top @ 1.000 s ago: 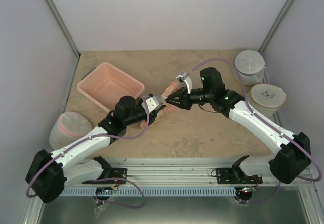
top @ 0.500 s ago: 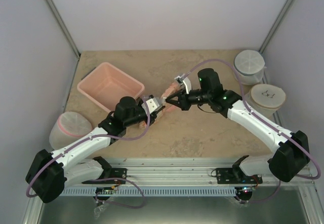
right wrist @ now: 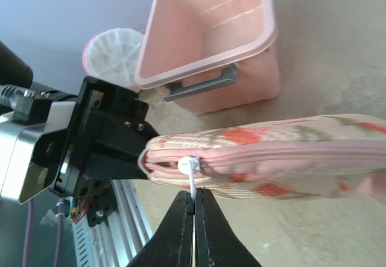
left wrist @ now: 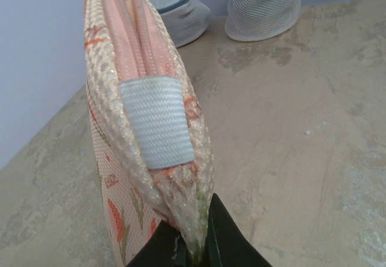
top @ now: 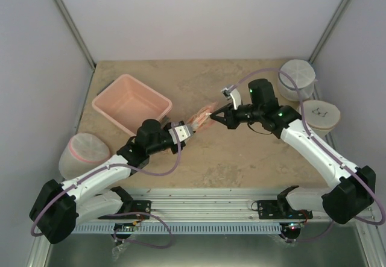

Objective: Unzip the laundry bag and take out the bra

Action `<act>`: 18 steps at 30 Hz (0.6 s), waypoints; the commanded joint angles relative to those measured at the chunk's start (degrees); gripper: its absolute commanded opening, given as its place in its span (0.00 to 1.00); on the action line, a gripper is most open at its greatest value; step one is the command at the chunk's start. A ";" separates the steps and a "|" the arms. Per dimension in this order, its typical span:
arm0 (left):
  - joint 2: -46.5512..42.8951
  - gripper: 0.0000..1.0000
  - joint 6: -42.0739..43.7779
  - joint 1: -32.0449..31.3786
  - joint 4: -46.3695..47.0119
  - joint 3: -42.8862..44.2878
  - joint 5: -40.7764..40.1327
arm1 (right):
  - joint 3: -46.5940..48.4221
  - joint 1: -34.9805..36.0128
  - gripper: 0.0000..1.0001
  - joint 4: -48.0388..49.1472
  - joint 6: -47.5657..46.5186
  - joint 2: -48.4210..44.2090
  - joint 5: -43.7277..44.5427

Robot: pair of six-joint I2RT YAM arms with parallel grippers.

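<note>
Over the table's middle, the left gripper [left wrist: 194, 238] clamps 1 end of the laundry bag [top: 200, 117]; the right gripper [right wrist: 194, 202], nearer the closed zip, pinches its white pull [right wrist: 190, 169] at that end, the long axis running away from the left jaws.

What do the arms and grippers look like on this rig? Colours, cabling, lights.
The left arm and right arm: white links, black joints, a lilac cable along each; green lights on the right one. The left gripper and right gripper have black tapered fingers.
</note>
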 commanded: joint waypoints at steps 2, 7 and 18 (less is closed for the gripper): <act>-1.56 0.00 5.65 0.04 0.85 -1.77 2.53 | 1.52 -4.21 0.01 -2.64 -3.46 -1.40 0.33; -2.00 0.00 5.92 0.04 0.74 -2.43 3.42 | 1.09 -6.11 0.01 -3.41 -4.97 -0.69 -0.52; -2.81 0.75 -0.04 0.04 1.40 -0.19 10.18 | 1.83 -5.41 0.01 1.17 -1.43 -1.45 -2.68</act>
